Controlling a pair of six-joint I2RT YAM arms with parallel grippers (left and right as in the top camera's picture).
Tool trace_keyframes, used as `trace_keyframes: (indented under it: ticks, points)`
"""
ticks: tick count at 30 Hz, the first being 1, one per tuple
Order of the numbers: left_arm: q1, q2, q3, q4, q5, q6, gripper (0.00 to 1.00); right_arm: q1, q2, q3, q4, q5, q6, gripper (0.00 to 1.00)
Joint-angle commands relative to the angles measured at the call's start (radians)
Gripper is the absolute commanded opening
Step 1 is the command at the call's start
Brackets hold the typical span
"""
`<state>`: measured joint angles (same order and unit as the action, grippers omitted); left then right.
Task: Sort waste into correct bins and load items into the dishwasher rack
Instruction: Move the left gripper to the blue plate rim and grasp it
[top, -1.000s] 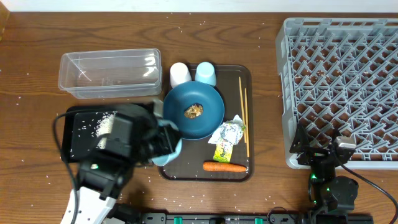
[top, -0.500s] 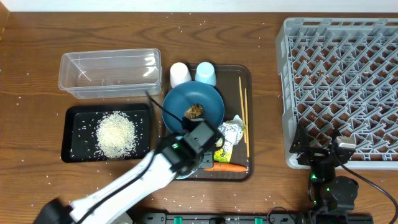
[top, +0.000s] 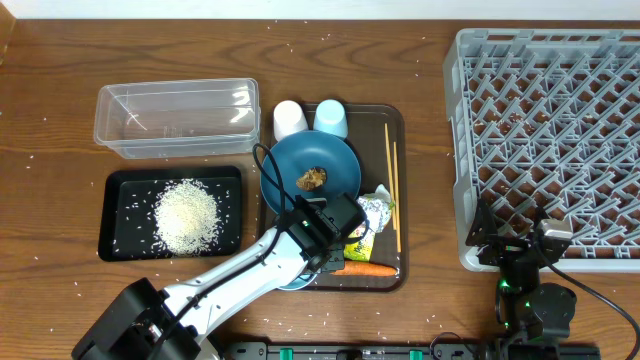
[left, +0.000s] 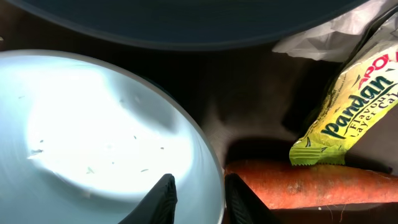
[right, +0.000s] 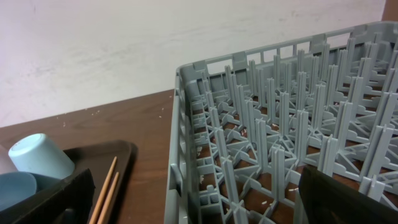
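My left gripper (top: 320, 265) is part open at the rim of the small white bowl (left: 93, 143), one finger inside and one outside (left: 200, 198). The bowl sits low at the front left of the brown tray (top: 400, 120), next to the orange carrot (top: 362, 268) (left: 305, 183). The crumpled wrapper (top: 368, 215) (left: 354, 106) lies just behind the carrot. The blue plate (top: 300, 165) holds the brown food lump (top: 312, 178). The rice (top: 187, 215) lies in the black tray (top: 125, 245). The clear tub (top: 175, 118) holds nothing. My right gripper (top: 515, 245) (right: 199, 205) is open and empty by the grey rack (top: 550, 130).
A white cup (top: 289, 118) and a light-blue cup (top: 331, 117) stand upside down at the back of the brown tray. The chopsticks (top: 391, 180) lie along its right side. Loose rice grains are scattered over the wooden table (top: 60, 80).
My left gripper has lowered the white bowl to the front left of the brown tray. The rice pile now shows in the black tray. The right arm has not moved.
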<state>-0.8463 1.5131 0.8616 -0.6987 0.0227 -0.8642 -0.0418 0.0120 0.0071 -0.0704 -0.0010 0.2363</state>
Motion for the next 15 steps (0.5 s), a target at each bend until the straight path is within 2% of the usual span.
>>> trace_keyframes:
  ticks: [1, 8, 13, 15]
  points:
    - [-0.002, -0.002, 0.023, -0.008, -0.004, 0.010, 0.28, -0.017, -0.003, -0.002, -0.004, 0.003, -0.006, 0.99]
    - [-0.002, -0.057, 0.149, -0.100, -0.037, 0.098, 0.28, -0.017, -0.003, -0.002, -0.004, 0.003, -0.006, 0.99]
    - [-0.001, -0.087, 0.199, -0.105, -0.103, 0.112, 0.29, -0.017, -0.003, -0.002, -0.004, 0.003, -0.006, 0.99]
    - [-0.001, -0.088, 0.207, -0.092, -0.102, 0.123, 0.32, -0.017, -0.003, -0.002, -0.004, 0.003, -0.006, 0.99]
